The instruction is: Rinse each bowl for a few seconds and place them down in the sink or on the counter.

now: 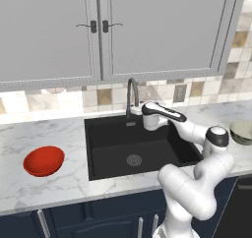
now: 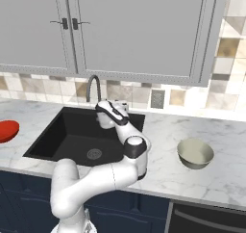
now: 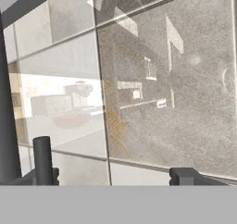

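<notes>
- A kitchen wall of beige-and-brown tiled backsplash ran under grey wall cabinets, above a white marble-look bench on dark navy base cabinets.
- The black sink was recessed in the middle of the bench, with a round grey drain in its floor and a curved grey gooseneck faucet at its far edge.
- The red bowl sat upright on the bench to the left of the sink, apart from its rim.
- The cream bowl with its beige-olive outside stood upright on the bench well to the right of the sink.
- The white arm reached over the right part of the sink, its hand held high near the far edge, just right of the faucet.
- The gripper faced the glossy backsplash tiles at close range; its two dark fingertips stood wide apart with nothing between them, so the jaws were apart and empty.
- Neither bowl was touched by the hand; both lay outside the basin.
</notes>
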Motion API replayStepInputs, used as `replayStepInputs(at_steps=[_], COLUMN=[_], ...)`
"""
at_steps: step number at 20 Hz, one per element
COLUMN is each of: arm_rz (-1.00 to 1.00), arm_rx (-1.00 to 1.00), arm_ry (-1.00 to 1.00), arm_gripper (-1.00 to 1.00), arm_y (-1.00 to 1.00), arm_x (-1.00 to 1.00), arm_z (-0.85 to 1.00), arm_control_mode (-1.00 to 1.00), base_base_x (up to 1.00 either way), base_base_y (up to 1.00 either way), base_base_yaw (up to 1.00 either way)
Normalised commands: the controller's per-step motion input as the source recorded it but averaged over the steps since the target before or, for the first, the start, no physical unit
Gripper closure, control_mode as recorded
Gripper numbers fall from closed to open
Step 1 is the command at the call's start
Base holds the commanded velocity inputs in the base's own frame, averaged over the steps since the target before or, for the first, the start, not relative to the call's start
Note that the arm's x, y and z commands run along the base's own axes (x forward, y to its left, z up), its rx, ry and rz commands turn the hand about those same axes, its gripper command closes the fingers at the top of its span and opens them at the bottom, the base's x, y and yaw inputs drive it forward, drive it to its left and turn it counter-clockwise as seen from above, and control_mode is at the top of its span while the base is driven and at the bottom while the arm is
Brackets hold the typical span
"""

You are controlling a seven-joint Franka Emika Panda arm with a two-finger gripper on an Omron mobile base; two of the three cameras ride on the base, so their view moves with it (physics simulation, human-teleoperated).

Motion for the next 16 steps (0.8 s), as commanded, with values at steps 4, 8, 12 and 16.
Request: replayStepInputs(at_steps=[4, 8, 12, 16], arm_rz=[0.01, 0.01, 0.01, 0.0], arm_rx=[0.01, 0.01, 0.03, 0.04], arm_ry=[0.0, 0.0, 0.02, 0.03], arm_gripper=[-1.0, -1.0, 1.0, 1.0], arm_y=[0.0, 0.0, -0.02, -0.25], arm_x=[0.37, 0.32, 0.18, 0.02], arm_z=[-0.22, -0.2, -0.15, -0.11], arm_control_mode=[-1.0, -1.0, -1.0, -1.0], base_base_x=[0.0, 0.0, 0.0, 0.0], base_base_y=[0.0, 0.0, 0.0, 0.0], base_base_yaw=[0.0, 0.0, 0.0, 0.0])
